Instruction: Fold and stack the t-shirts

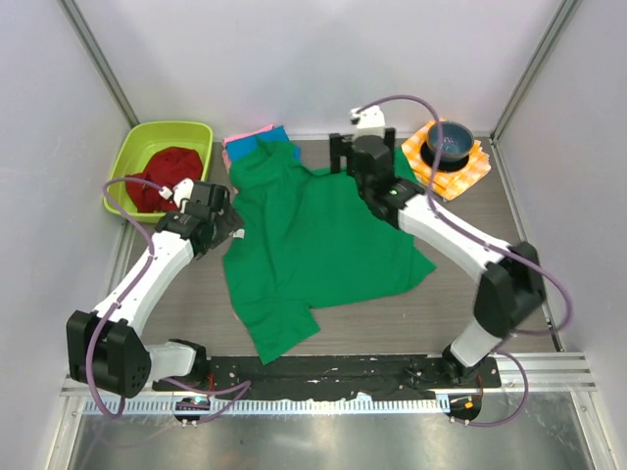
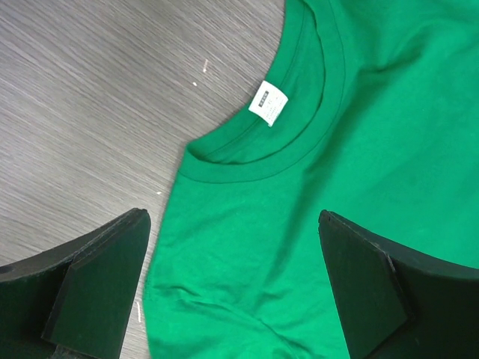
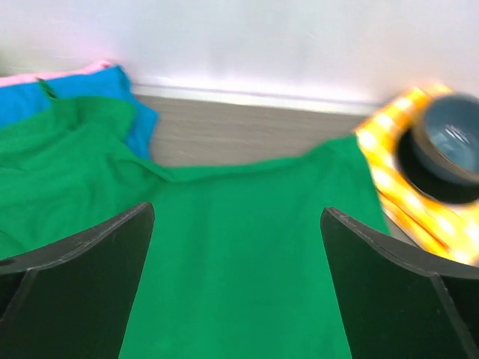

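Because the large bright-green cloth t-shirt (image 1: 323, 240) sprawled over the middle of the wood-grain table (image 1: 411, 323) looks light and limp, its shoulders or hem corners seem the best holds, with the left gripper (image 2: 232, 217) and right gripper (image 3: 236, 209) gaping wide, empty.

Robot lab enclosure, white walls (image 1: 313, 59), aluminium rail (image 1: 558, 364), wood-grain table (image 1: 392, 318)

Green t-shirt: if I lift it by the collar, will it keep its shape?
Probably not: the green t-shirt lies creased and flat, so it likely hangs limp. It looks thin, so probably light. Pushed, it would likely bunch on the table rather than slide whole.
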Robot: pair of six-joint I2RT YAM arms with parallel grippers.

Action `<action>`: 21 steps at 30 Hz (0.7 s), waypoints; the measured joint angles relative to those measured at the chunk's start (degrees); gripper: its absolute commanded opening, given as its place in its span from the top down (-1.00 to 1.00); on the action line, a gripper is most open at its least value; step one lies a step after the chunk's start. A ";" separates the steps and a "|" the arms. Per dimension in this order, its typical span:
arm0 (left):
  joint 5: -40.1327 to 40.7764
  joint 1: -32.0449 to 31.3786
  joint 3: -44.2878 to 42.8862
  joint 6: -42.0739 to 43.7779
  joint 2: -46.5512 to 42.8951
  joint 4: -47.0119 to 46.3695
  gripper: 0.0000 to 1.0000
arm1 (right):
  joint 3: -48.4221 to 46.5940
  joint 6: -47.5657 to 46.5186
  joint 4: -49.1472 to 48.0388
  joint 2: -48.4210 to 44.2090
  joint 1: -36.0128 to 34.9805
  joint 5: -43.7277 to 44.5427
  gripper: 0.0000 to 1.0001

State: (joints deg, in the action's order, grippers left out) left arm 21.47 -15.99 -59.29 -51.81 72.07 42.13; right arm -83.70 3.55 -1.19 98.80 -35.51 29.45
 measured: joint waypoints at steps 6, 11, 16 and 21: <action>-1.88 -3.28 3.39 -2.38 0.68 -2.23 -1.00 | 19.02 5.97 5.92 -13.97 1.77 6.86 -0.99; -2.08 -7.41 6.75 -3.82 3.39 -2.45 -0.99 | 31.67 14.88 14.84 -16.90 5.79 5.66 -0.99; -2.12 -9.64 6.82 -4.85 4.28 -2.86 -1.00 | 39.56 23.50 20.22 -23.71 11.28 3.93 -0.99; -2.78 -9.99 6.82 -4.81 4.20 -3.08 -0.99 | 41.66 29.86 23.39 -31.21 13.60 4.00 -0.99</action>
State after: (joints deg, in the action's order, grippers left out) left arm 18.70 -25.98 -52.47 -56.62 76.27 39.05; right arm -42.04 33.41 22.20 67.59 -21.91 33.45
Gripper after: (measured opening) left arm 0.996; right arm 0.996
